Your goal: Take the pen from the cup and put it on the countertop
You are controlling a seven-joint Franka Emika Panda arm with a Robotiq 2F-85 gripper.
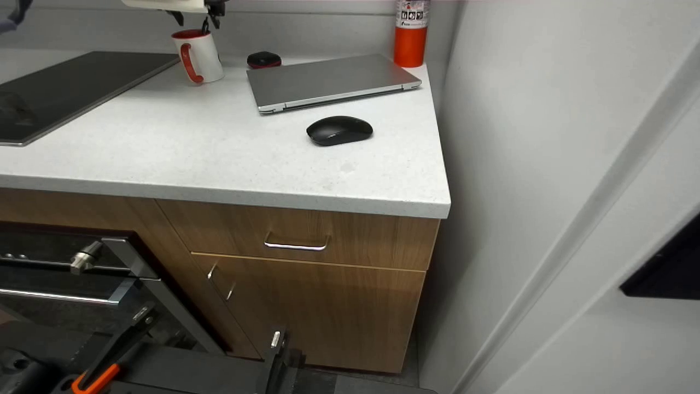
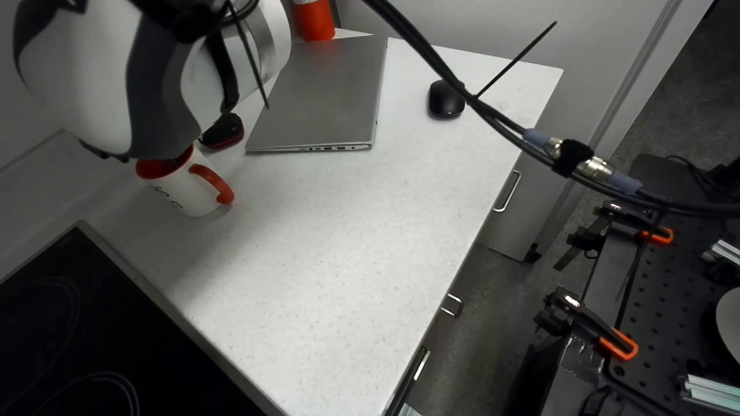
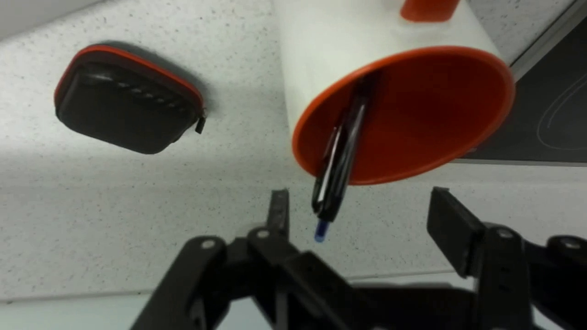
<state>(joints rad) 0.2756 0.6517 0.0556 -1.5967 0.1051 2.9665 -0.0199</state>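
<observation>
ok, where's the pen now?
Wrist view, near centre: the pen is in the cup, toward its left side, blue end sticking out, apparently between the open fingers.

The pen (image 3: 346, 160) leans in the cup (image 3: 348, 41), its upper end between the jaws of the gripper (image 3: 358, 197). In an exterior view, the cup stands on the countertop (image 1: 219, 148) below the jaws, cooktop (image 1: 82, 93) to their left, laptop (image 1: 333, 81) and mouse (image 1: 340, 131) to their right.

Cannot see the lower end of the slim black pen (image 3: 345, 167), hidden inside the white, red-lined mug (image 3: 316, 50).
</observation>
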